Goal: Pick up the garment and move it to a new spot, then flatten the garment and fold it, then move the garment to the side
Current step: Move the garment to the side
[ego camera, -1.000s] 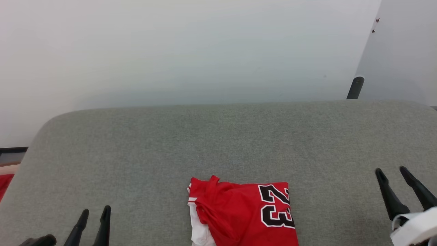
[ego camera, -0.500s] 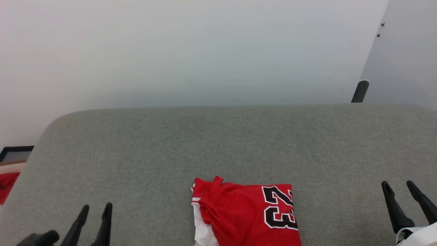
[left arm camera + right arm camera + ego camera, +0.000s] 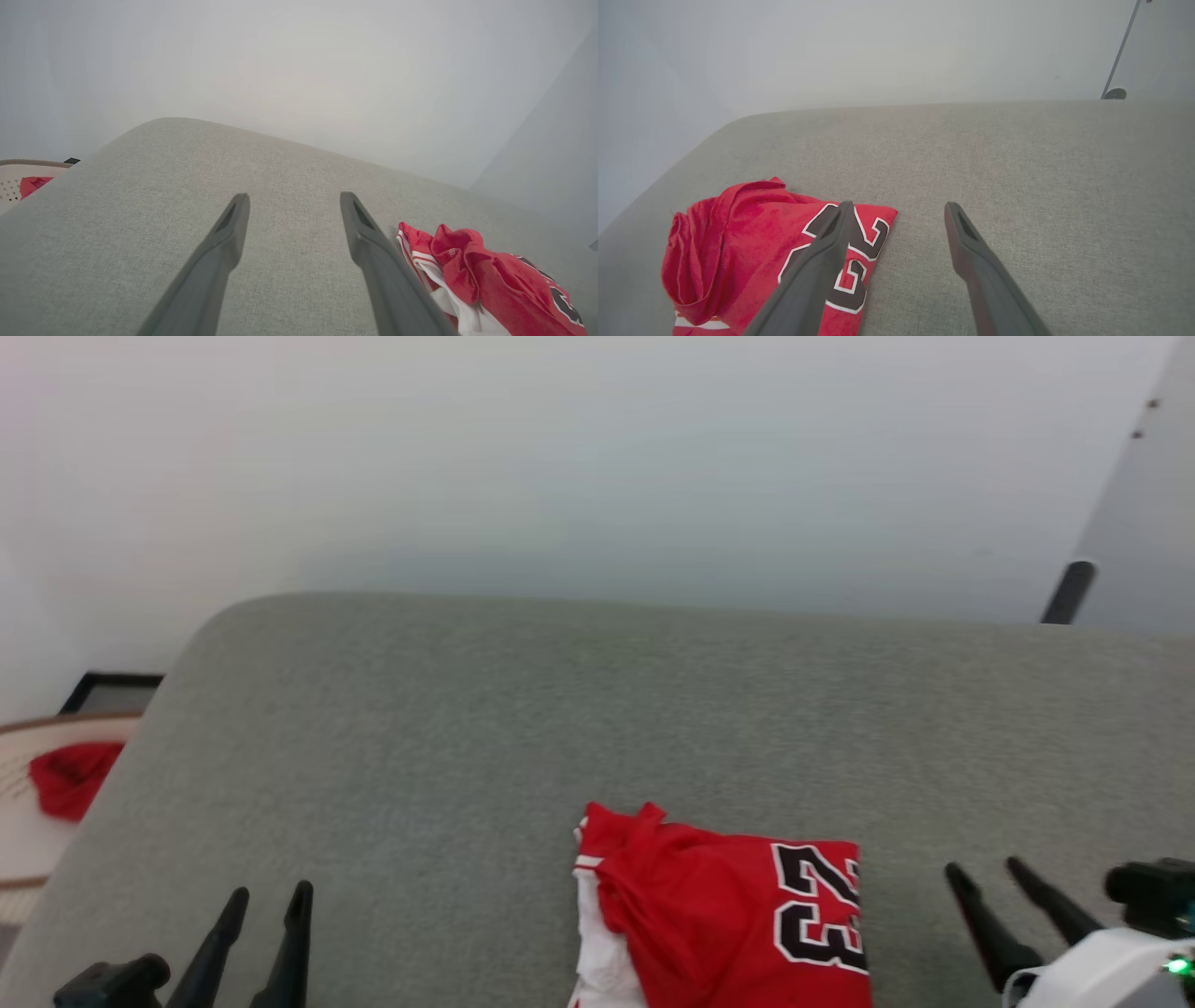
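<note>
The garment (image 3: 728, 915), a red jersey with white trim and a black "23", lies folded on the grey cushioned surface (image 3: 560, 709) near its front edge. It also appears in the left wrist view as the garment (image 3: 486, 280) and in the right wrist view as the garment (image 3: 752, 252). My left gripper (image 3: 269, 896) hovers open at the lower left, well apart from the jersey. To the jersey's right my right gripper (image 3: 988, 870) stands open, empty. Nothing lies between the fingers of the left gripper (image 3: 292, 203) or the right gripper (image 3: 896, 210).
A pale basket (image 3: 28, 821) holding a smaller red cloth (image 3: 70, 779) stands off the surface's left edge. A dark pole (image 3: 1067, 593) rises behind the far right. A plain white wall backs the surface.
The head camera has turned, shifting the whole picture right and bringing the basket into view. My right gripper sits lower and further left in the picture; the jersey lies as before.
</note>
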Controlling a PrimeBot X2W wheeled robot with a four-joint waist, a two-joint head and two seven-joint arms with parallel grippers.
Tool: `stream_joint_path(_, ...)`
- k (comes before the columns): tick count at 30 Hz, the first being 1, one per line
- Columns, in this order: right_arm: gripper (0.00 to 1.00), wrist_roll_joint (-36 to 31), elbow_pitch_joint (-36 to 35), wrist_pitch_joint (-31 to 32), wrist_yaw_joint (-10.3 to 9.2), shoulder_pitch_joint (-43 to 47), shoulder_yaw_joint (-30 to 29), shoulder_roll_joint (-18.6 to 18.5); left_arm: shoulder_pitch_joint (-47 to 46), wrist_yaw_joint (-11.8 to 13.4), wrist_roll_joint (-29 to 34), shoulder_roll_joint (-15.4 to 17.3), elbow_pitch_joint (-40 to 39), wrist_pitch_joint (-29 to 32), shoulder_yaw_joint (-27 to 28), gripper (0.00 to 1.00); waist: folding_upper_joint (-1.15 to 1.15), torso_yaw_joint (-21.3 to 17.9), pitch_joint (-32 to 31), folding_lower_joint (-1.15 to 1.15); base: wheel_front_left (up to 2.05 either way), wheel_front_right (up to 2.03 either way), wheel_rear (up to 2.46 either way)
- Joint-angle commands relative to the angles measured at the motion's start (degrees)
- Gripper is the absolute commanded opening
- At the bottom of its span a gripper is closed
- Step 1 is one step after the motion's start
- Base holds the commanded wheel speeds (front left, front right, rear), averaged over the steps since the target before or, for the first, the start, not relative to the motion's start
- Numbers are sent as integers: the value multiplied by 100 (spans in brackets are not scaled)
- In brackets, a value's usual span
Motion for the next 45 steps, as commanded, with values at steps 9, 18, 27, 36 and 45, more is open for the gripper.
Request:
stream_joint_path(9,100,341,452,1485,-5,-298,161,34,-239,16,-6,-169,-34,15,-182,100,0,761,526,0,0,0,0)
stream_joint_path(18,100,319,806,2736,-4,-705,-175,316,-578,-45,17,-428,142,-32,-360,100,0,1042,1042,0,0,0,0)
stream_joint_path(27,0,364,1181,3482,-5,-947,-95,528,-731,-101,2,-569,300,-70,-382,100,0,1157,1205,0,0,0,0)
stream_joint_path(36,0,420,1130,3663,-7,-1316,-130,283,-748,-137,2,-599,389,-85,-304,100,0,1090,1178,0,0,0,0)
stream_joint_path(45,0,338,1013,3703,-6,-1830,16,-203,-886,-166,79,-509,344,-85,-380,100,0,657,1156,0,0,0,0)
